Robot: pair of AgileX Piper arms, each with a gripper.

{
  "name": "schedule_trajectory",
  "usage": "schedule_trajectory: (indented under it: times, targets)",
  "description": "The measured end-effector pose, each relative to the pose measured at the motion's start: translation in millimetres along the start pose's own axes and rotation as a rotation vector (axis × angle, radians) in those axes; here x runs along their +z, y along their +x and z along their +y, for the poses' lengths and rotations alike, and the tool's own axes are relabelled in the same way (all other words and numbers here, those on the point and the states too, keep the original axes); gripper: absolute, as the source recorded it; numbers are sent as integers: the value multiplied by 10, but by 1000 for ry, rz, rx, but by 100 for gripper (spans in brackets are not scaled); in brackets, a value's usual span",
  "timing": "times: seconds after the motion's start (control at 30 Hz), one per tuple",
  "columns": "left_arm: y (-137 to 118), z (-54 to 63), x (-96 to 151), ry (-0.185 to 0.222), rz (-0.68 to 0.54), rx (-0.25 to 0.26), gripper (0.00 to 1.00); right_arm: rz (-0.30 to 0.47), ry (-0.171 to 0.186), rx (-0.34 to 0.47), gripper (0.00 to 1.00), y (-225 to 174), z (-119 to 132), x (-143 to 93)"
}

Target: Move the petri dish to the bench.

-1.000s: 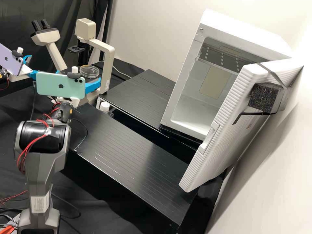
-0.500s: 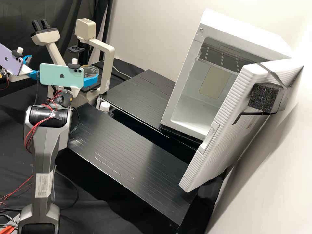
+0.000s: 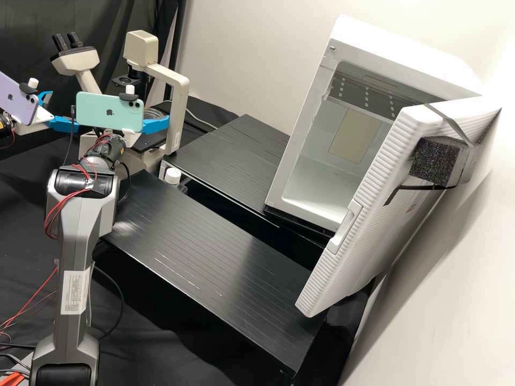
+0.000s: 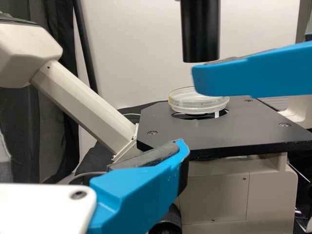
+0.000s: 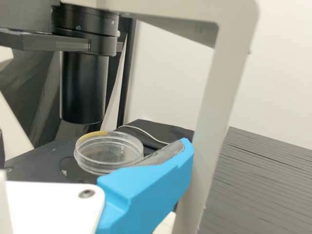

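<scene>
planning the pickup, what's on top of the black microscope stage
The clear petri dish sits on the stage, over its round opening. What lies directly beneath the dish is that opening.

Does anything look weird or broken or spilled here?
I see no spill or break. The petri dish looks level on the microscope stage. One funny bit: a black foam block is strapped to the open door of the white box, odd for a door.

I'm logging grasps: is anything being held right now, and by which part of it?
Nothing is held; the petri dish rests on the microscope stage.
</scene>
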Motion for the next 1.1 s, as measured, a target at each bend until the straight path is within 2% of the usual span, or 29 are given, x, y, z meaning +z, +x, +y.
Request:
schedule_trajectory:
  times: [0.2,0.27,0.4,0.6,0.7,0.9,1.03,1.1]
  targets:
    - [0,0,0,0,0,0,100,-3,0,-35,100,163,-105,-60]
    - [0,0,0,0,0,0,100,-18,24,-51,100,204,-143,-52]
    - [0,0,0,0,0,0,100,-34,43,-52,100,265,-172,-54]
    - [0,0,0,0,0,0,100,-85,95,-47,100,362,-267,24]
    - [0,0,0,0,0,0,100,-108,110,-49,100,392,-299,52]
    - [0,0,0,0,0,0,100,-129,119,-36,100,476,-309,54]
    - [0,0,0,0,0,0,100,-142,110,-43,100,543,-348,64]
    - [0,0,0,0,0,0,100,-151,94,-40,100,575,-365,74]
